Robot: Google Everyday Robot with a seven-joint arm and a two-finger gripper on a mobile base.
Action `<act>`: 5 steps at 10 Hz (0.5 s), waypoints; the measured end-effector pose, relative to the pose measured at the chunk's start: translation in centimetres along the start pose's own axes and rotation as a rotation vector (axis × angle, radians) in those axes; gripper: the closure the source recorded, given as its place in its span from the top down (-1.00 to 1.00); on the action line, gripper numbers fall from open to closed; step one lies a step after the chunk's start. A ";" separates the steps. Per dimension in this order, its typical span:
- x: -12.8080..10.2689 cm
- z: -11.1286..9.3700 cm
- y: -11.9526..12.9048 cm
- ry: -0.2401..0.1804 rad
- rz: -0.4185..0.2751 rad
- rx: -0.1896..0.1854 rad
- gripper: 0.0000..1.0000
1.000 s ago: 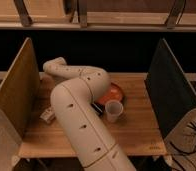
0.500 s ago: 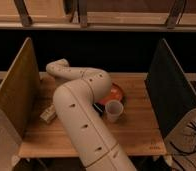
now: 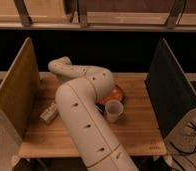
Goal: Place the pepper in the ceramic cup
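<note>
Upright panels flanked the wooden desk, where the arm hid both the pepper and the fully closed end effector behind its bulk, near the ceramic cup, so any hold went unseen; light, slick and slender, the pepper likely wanted pinching mid-length.

The cream arm, speckled with small dark dots, hides the gripper behind it over the table's left half. The ceramic cup is off-white, the round dish orange, the table pale streaked wood, the left panel tan, and the right panel dark grey.
</note>
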 end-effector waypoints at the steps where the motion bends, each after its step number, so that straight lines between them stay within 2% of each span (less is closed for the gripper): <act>1: 0.1 -1.4 -0.7 -0.034 0.017 0.012 -1.00; 5: 2.1 -6.8 -4.1 -0.168 0.120 0.055 -1.00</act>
